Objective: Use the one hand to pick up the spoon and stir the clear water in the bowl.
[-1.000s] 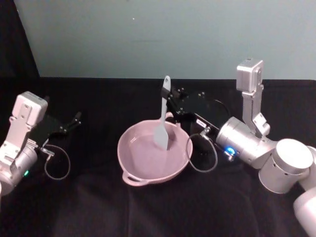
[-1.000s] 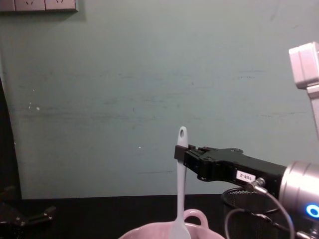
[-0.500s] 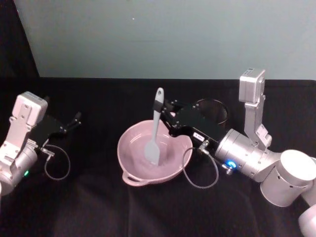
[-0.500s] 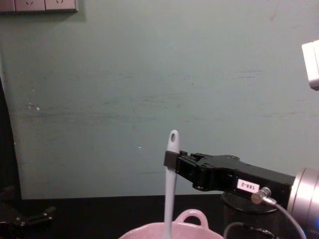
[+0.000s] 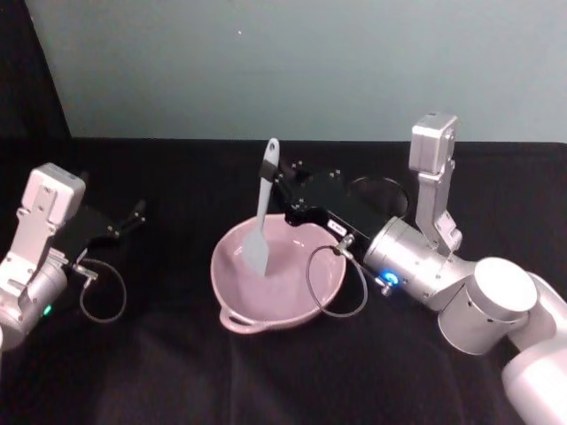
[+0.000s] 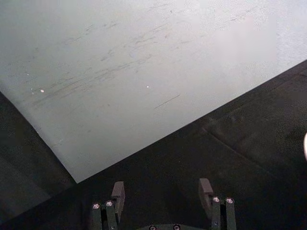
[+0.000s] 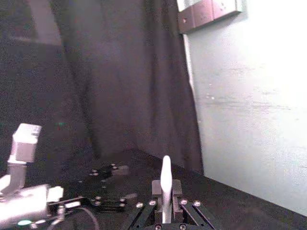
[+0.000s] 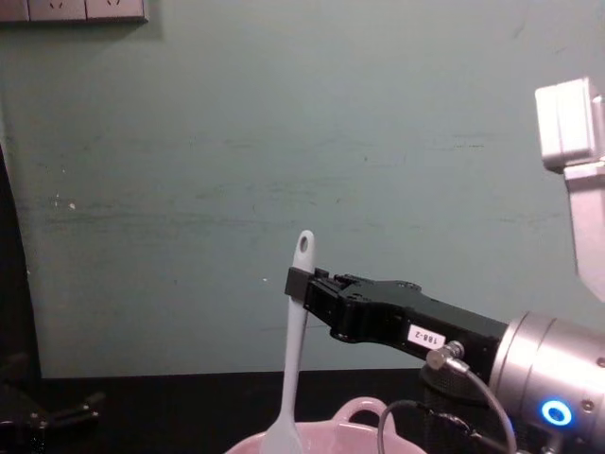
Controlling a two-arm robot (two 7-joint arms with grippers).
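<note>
Black cloth covers the worktop (image 5: 177, 372), and near its middle stands the pale pink glossy bowl (image 5: 257, 305) with a small loop handle on its near rim. The right tool (image 5: 276, 177), a black blocky gripper with a small white label on a silver cylindrical wrist with a blue ring light, reaches in from the right side above the far edge of the bowl; it is pinching the long slim white plastic spoon (image 5: 263, 208) high on the handle, just below the oval hole at the tip. In the right wrist view the handle stands between the two fingers (image 7: 156, 188), which press on it from both sides. The spoon is almost upright, with the tip leaning a little to the robot's right; the flat pale scoop hangs down inside the bowl, in its left part. In the chest view the scoop goes below the rim; I cannot tell if it touches the water or the bottom. A thin cable loop (image 5: 309, 276) from the right wrist hangs in front of the right rim of the bowl. A black round cup (image 5: 390, 197) stands behind the right arm, partly hidden by it. The left tool (image 5: 135, 215) is parked low at the left side of the worktop, well apart from the bowl; its fingers are spread, with nothing between them. Behind all is a pale green wall (image 8: 189, 142).
</note>
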